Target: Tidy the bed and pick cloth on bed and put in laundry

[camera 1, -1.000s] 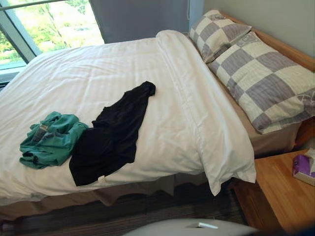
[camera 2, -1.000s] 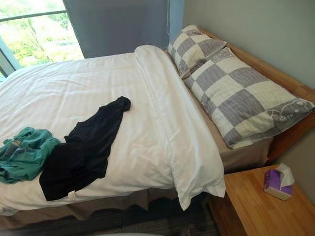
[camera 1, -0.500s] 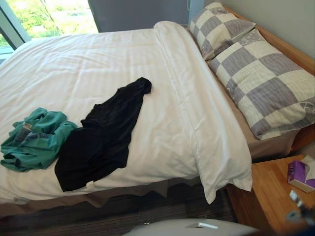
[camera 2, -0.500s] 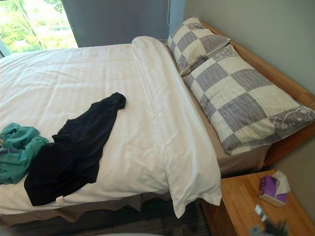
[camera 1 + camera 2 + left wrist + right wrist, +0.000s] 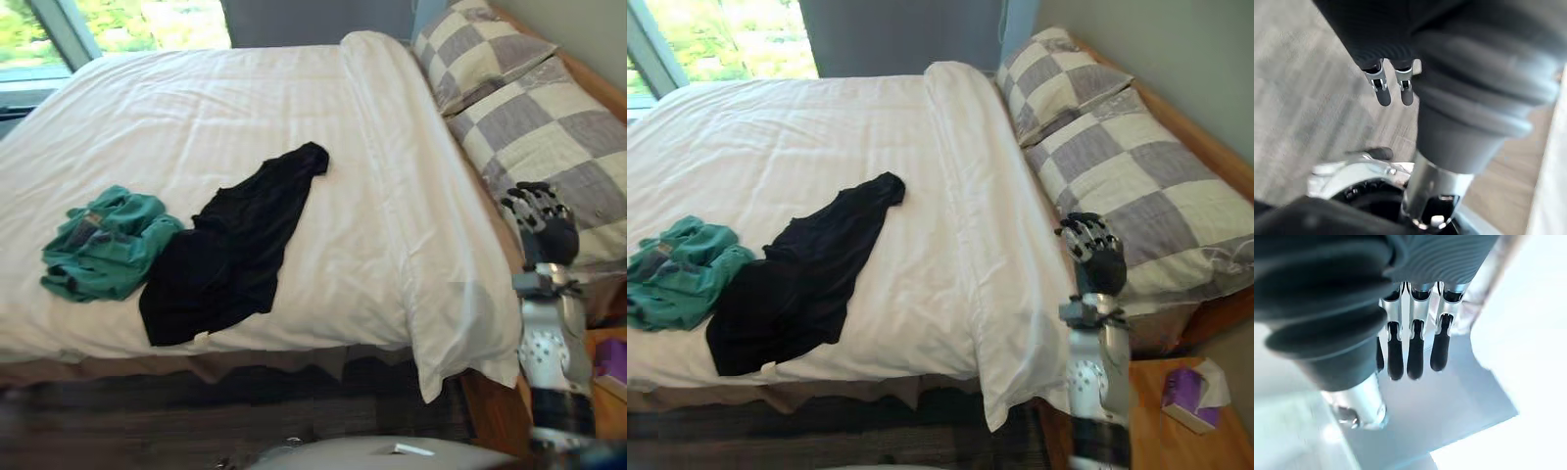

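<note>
A black garment (image 5: 230, 255) lies spread out on the white duvet (image 5: 196, 117) near the bed's front edge. A crumpled green garment (image 5: 103, 245) lies just to its left, touching it. My right hand (image 5: 1095, 253) is raised at the duvet's right edge beside the lower pillow, well right of both garments. Its fingers are curled and hold nothing. My left hand (image 5: 1393, 90) hangs over the carpeted floor with straight fingers and is empty.
Two checked pillows (image 5: 549, 127) lie along the wooden headboard on the right. A wooden nightstand (image 5: 1176, 436) with a purple tissue box (image 5: 1193, 397) stands at the lower right. A window (image 5: 725, 34) is beyond the far side of the bed.
My right arm has risen into view by the duvet's right edge and its fingers have curled. The view has shifted; both garments lie as before.
</note>
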